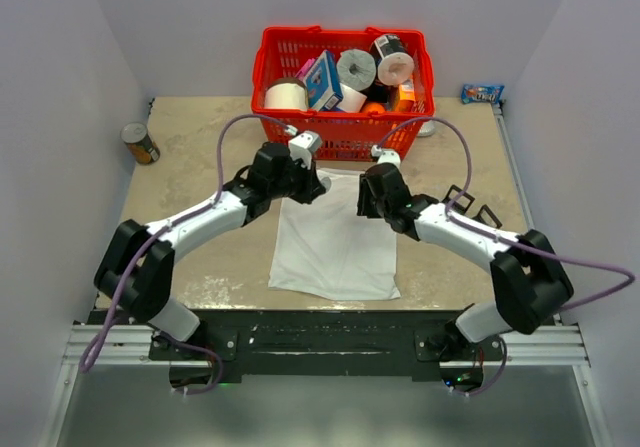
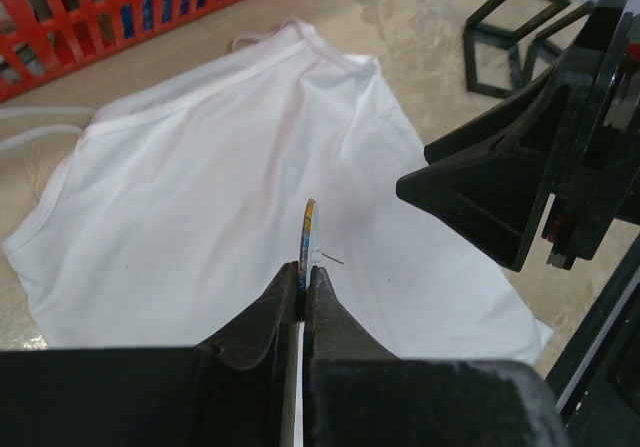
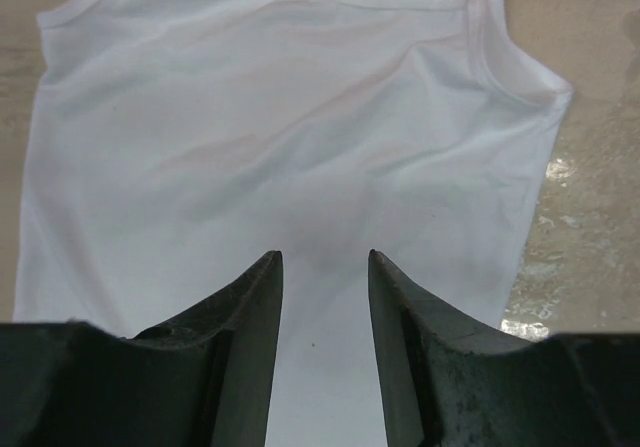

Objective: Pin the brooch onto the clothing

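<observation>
The shirt (image 1: 335, 237) lies flat mid-desk (image 1: 200, 147), one end close to the near edge and the other reaching almost to the basket (image 1: 340, 139) at the far edge. It's thin, soft cloth. I expect it to wrinkle and slide under any push, so I'd want it pinched up or pressed down just beside the pinning spot.

Both grippers hang over its far half. My left gripper (image 2: 303, 285) is pressed together on the brooch (image 2: 309, 229), pinching its lower rim so the disc stands edge-on above the cloth. A fine pin (image 2: 330, 259) sticks out to one side. The brooch is tiny, light and stiff. I judge that a hold on so thin a rim could twist loose, and the pin looks easy to bend. My right gripper (image 3: 323, 267) is spread, with nothing between its fingers and only cloth below.

The left wrist view shows the brooch; from above it is a small pale disc at my left gripper's fingertips. Only the right wrist view shows that gripper's gap. The top view alone gives the layout: the can (image 1: 140, 143) near the far-left corner and the black frames (image 1: 470, 205) toward the right edge.
</observation>
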